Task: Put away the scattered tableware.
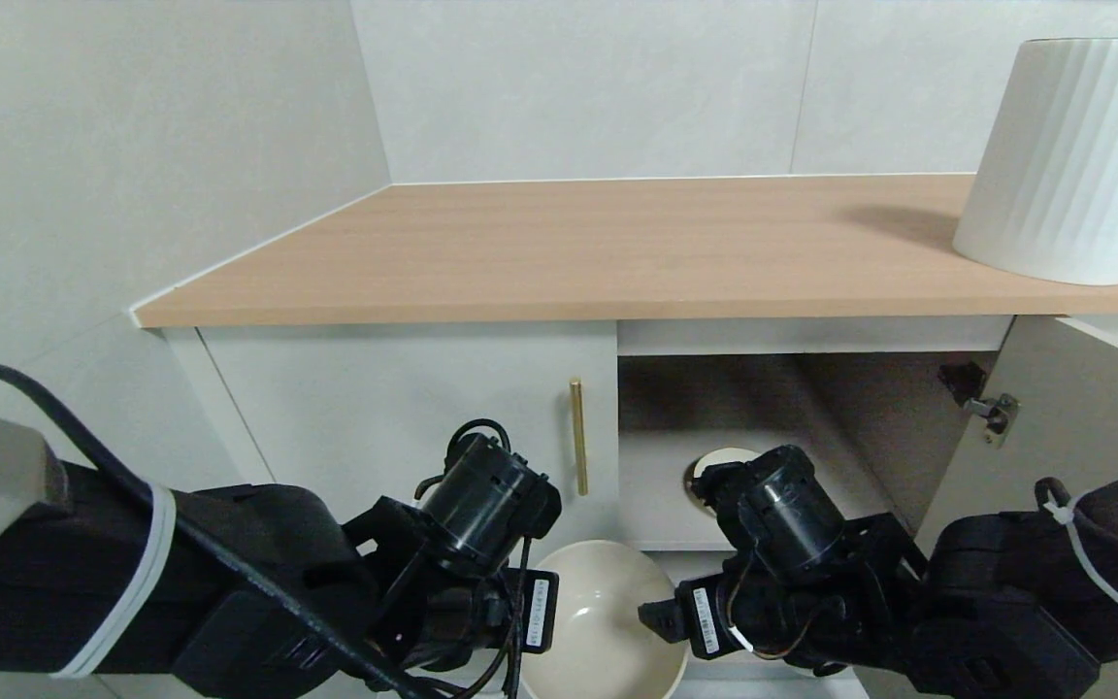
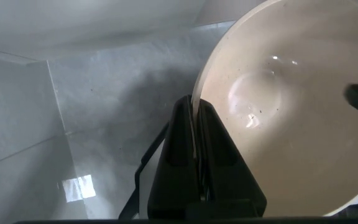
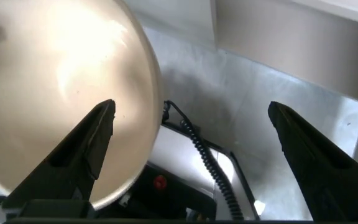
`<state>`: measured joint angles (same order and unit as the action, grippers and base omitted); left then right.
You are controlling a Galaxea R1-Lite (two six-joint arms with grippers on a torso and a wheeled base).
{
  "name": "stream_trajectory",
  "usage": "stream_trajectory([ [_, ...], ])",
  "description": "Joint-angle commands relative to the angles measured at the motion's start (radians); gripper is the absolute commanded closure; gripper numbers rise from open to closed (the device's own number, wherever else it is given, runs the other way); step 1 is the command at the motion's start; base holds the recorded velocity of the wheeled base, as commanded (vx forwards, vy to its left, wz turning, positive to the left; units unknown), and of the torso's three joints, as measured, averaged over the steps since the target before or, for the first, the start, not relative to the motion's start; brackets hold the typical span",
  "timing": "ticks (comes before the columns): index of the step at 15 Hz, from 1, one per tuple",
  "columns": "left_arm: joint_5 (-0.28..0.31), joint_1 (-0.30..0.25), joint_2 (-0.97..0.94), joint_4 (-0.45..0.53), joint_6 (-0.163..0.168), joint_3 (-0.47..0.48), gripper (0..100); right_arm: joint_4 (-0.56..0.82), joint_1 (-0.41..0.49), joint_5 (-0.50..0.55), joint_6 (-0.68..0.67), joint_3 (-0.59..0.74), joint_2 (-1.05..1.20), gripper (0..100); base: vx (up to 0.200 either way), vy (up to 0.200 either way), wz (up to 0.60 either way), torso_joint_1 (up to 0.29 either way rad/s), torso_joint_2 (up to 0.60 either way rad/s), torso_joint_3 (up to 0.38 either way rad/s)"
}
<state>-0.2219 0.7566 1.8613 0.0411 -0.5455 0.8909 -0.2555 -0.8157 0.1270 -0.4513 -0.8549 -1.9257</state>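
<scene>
My left gripper (image 2: pixel 194 112) pinches the rim of the cream round ceramic bowl (image 1: pixel 603 621), low before the open white cabinet compartment (image 1: pixel 811 417), my right gripper (image 3: pixel 191 118) gaping wide beside it, so I'd keep the bowl level and slide it in slowly.

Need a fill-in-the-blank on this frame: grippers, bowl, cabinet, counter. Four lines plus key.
1. The left gripper is ____ on the rim of the cream bowl.
2. The right gripper is ____ near the bowl, gripping nothing.
3. The cabinet door with the gold handle is ____.
4. The white ribbed container stands at the robot's ____ end of the wooden countertop.

Missing words: shut; open; closed; right
</scene>
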Motion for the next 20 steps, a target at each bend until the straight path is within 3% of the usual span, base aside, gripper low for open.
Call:
stream_trajectory([
  [1,-0.001,0.0,-0.002,0.0,-0.001,0.0,100,0.001,0.0,0.0,-0.003,-0.006,-0.009,0,0.0,0.0,0.0,0.0,0.0,0.0],
  [2,-0.001,0.0,-0.001,-0.001,-0.001,0.0,100,-0.001,0.001,0.0,-0.004,-0.007,-0.009,100,0.0,0.0,0.0,0.0,0.0,0.0],
  [16,-0.001,0.0,0.007,0.0,-0.001,0.0,100,0.001,0.0,0.0,-0.004,0.002,-0.007,100,0.0,0.0,0.0,0.0,0.0,0.0],
  [17,-0.001,0.0,0.007,0.0,-0.001,0.0,0,0.001,0.0,-0.001,-0.004,0.002,-0.007,100,0.0,0.0,0.0,0.0,0.0,0.0],
  [20,-0.001,0.0,0.007,0.0,-0.002,0.0,0,0.001,0.0,-0.001,-0.004,0.002,-0.009,100,0.0,0.0,0.0,0.0,0.0,0.0],
])
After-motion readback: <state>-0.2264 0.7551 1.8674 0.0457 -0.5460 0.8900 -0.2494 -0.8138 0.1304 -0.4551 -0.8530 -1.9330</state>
